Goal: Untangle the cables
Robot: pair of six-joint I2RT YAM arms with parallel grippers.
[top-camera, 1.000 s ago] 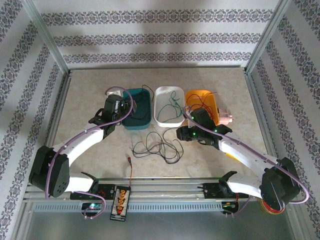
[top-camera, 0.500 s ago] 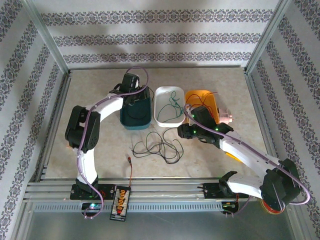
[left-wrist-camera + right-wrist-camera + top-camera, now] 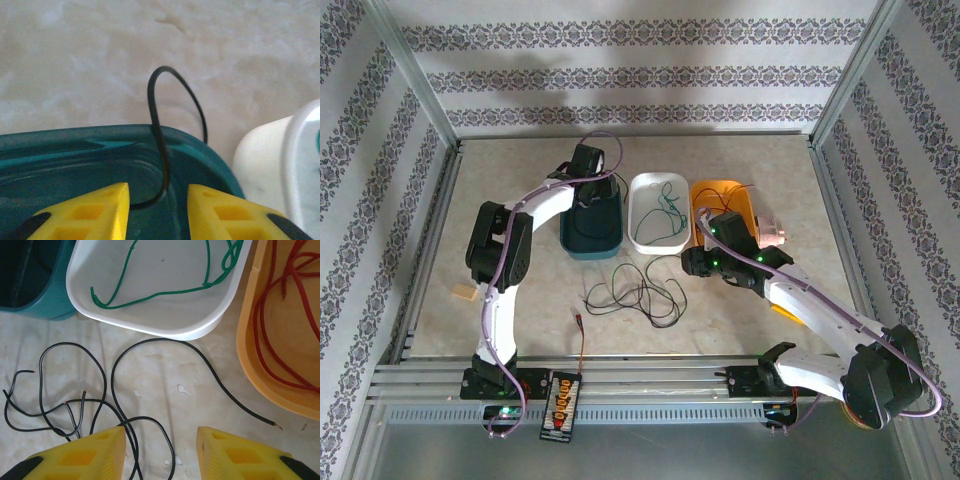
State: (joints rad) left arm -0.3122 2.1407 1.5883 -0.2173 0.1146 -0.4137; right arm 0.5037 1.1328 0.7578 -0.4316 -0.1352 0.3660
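cables (image 3: pixel 638 297) in black, sprawled in crossed loops on the table (image 3: pixel 770 170), nearest the arm bases and just short of the bins. right above that heap, right gripper (image 3: pixel 160 450), yellow fingers spread, nothing between them, nothing touched. one long strand (image 3: pixel 200 357) curving off toward the orange bin (image 3: pixel 260 365), bare tip lying near its wall. next row out: teal bin (image 3: pixel 590 243), white bin (image 3: pixel 165 325) and the orange one, side by side. green cable (image 3: pixel 165 290) alone in the white, red cable (image 3: pixel 265 325) coiled in the orange, so sorting by colour, by the look of it, with the black ones left to do. farthest back, left gripper (image 3: pixel 157 205) low over the far end of the teal bin, fingers apart, looped black cable (image 3: pixel 152 100) running down between them but not pinched as far as can be told. loop arching up over the far rim and down outside toward the table. now the worries: probably too much of that loop hanging outside, so likely to spring or slide back out over the rim once left alone. on the near side, a grab into the middle of the heap could lift several strands at once and pull the crossings tight into a real knot. safer to go for a free end. could also drag the long strand against the white bin's lip and nudge the bin.
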